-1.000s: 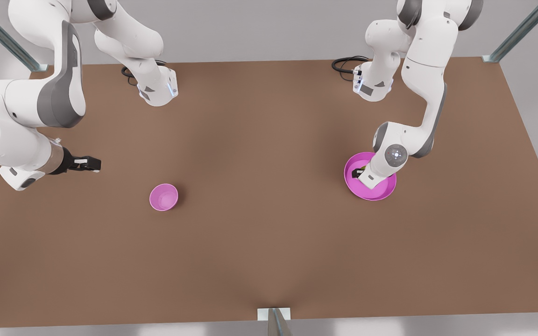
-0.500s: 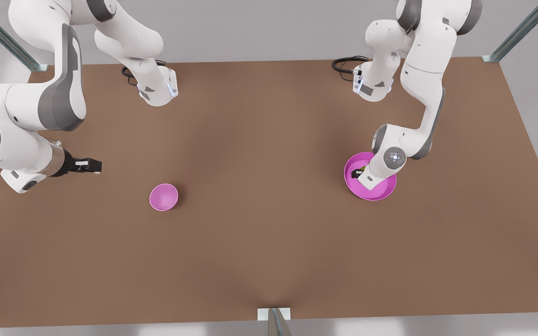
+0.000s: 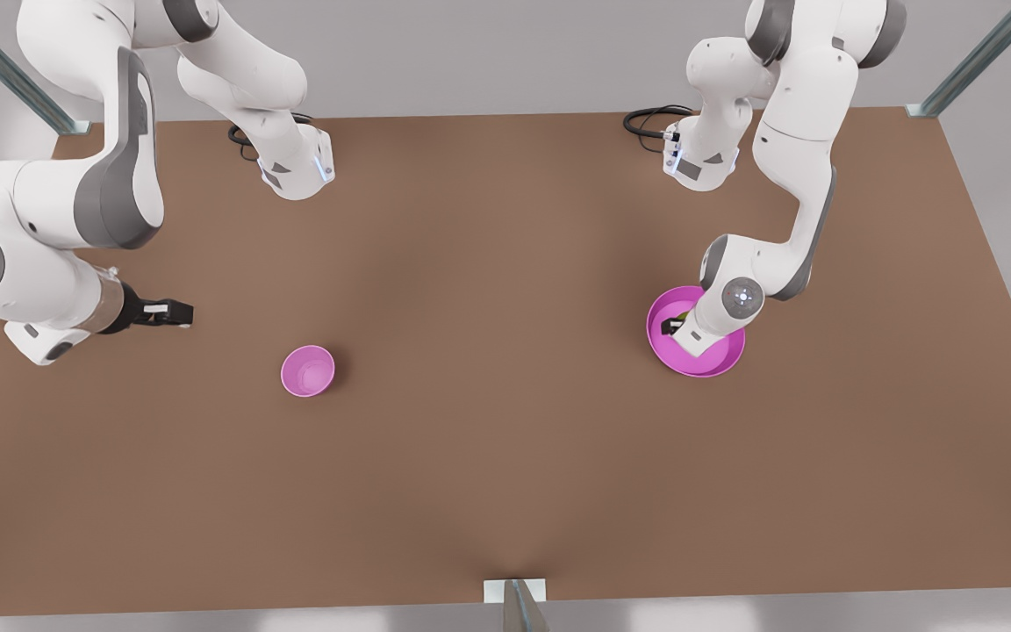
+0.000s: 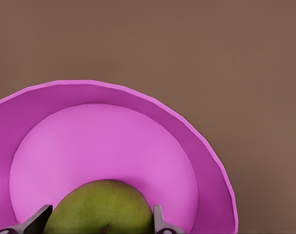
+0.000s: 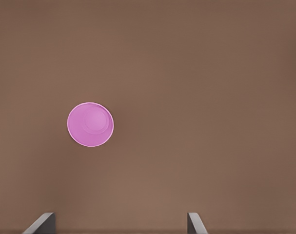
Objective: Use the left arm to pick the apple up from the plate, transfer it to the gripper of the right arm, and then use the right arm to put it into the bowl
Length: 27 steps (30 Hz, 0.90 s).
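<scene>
The yellow-green apple (image 4: 99, 209) lies on the wide pink plate (image 4: 104, 141), at the front view's right. My left gripper (image 4: 100, 214) reaches down onto the plate (image 3: 716, 360), its fingers pressed against both sides of the apple, shut on it. In the front view the left gripper (image 3: 670, 326) hides all but a sliver of the apple (image 3: 684, 315). The small pink bowl (image 3: 307, 370) stands at the front view's left. My right gripper (image 3: 174, 312) hovers left of the bowl and waits, open and holding nothing. The right wrist view has the bowl (image 5: 90, 124) ahead of the right gripper (image 5: 121, 224).
Both arm bases (image 3: 295, 171) (image 3: 699, 162) and their black cables sit at the table's far edge. A metal bracket (image 3: 514, 592) stands at the near edge. Bare brown tabletop (image 3: 488, 333) lies between bowl and plate.
The left arm settled slightly lower over the plate, then held still. The right arm drifted a little toward the near edge, gripper still open.
</scene>
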Available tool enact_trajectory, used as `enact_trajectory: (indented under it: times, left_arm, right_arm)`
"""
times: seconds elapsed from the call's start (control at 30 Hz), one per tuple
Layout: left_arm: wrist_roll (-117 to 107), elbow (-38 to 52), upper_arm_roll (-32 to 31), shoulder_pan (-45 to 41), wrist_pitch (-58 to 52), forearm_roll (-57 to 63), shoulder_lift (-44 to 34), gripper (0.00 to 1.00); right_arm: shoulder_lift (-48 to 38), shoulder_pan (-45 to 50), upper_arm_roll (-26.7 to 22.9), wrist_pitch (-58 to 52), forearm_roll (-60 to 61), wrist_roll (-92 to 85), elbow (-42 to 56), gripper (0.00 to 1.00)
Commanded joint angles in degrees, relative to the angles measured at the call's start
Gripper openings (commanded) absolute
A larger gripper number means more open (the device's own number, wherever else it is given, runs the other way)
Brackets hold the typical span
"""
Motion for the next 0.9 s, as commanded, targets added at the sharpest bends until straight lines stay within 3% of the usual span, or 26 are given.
enact_trajectory:
  times: [0.0,0.2,0.33,0.6,0.87]
  left_arm:
    - [-0.3,-0.2,0.0,0.0,0.0,0.1,-0.2,1.00]
    - [-0.3,-0.2,0.0,0.0,0.0,0.0,-0.2,1.00]
    - [-0.3,-0.2,0.0,0.0,0.0,0.0,-0.2,0.91]
    - [-0.1,0.0,0.0,-0.1,-0.2,0.0,-0.2,0.86]
    - [-0.1,0.1,0.0,0.0,-3.9,-0.1,-2.6,0.86]
  right_arm:
    - [0.0,0.0,0.0,0.0,0.0,0.1,0.0,1.00]
    - [0.0,0.0,0.0,0.0,0.0,0.1,0.0,1.00]
    - [0.1,0.0,0.0,0.0,0.0,0.1,0.1,1.00]
    - [0.3,0.1,0.0,0.0,0.1,0.1,0.0,1.00]
    - [0.4,0.0,0.0,0.0,0.0,0.0,0.1,1.00]
